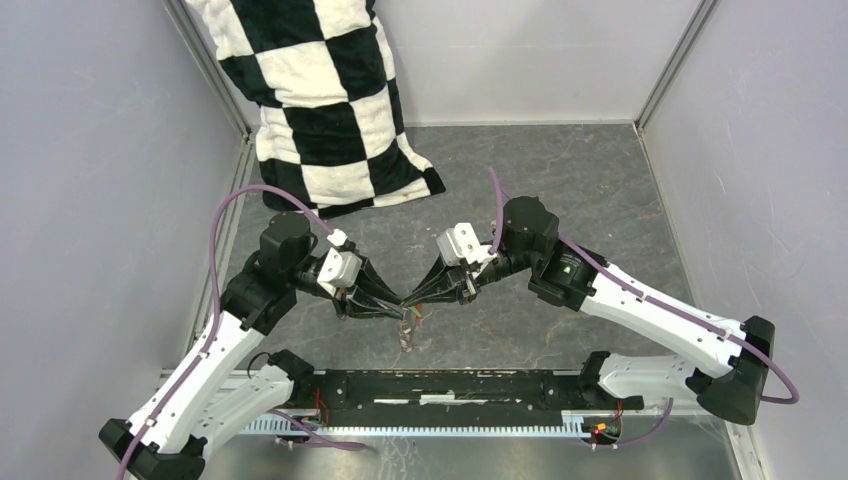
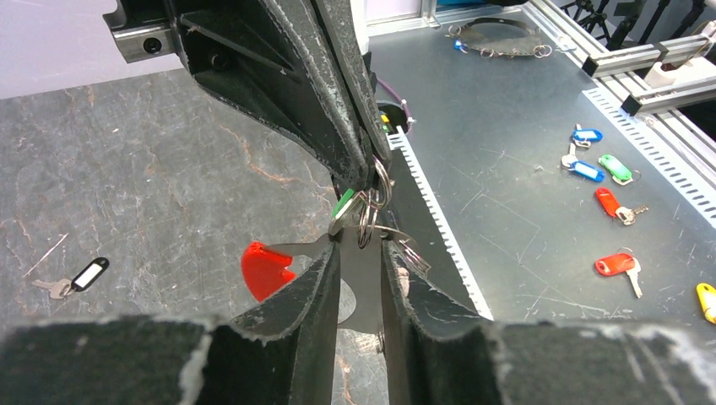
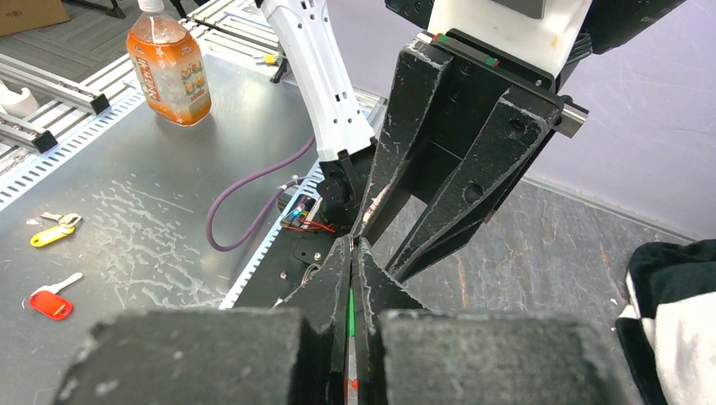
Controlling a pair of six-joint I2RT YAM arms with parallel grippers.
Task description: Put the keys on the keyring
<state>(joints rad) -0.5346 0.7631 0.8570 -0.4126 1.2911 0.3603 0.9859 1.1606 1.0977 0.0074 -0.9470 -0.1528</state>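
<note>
Left gripper [image 2: 358,253]: jaws clamped on the flat grey strip of the thin keyring [image 2: 265,270] with its curved red plastic piece.
Right gripper [image 3: 352,246]: jaws pinched shut on the green-tagged metal key [image 2: 342,203] — met tip to tip with the left gripper.
Keyring: held off the grey stone-patterned worktop [image 1: 600,190], by the middle of its near edge.
Black-tagged key [image 2: 87,275]: laid flat, white label up — well apart, further in from that edge.

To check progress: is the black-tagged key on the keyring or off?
Off: the black-tagged key lies on the table, apart from the keyring.
</note>
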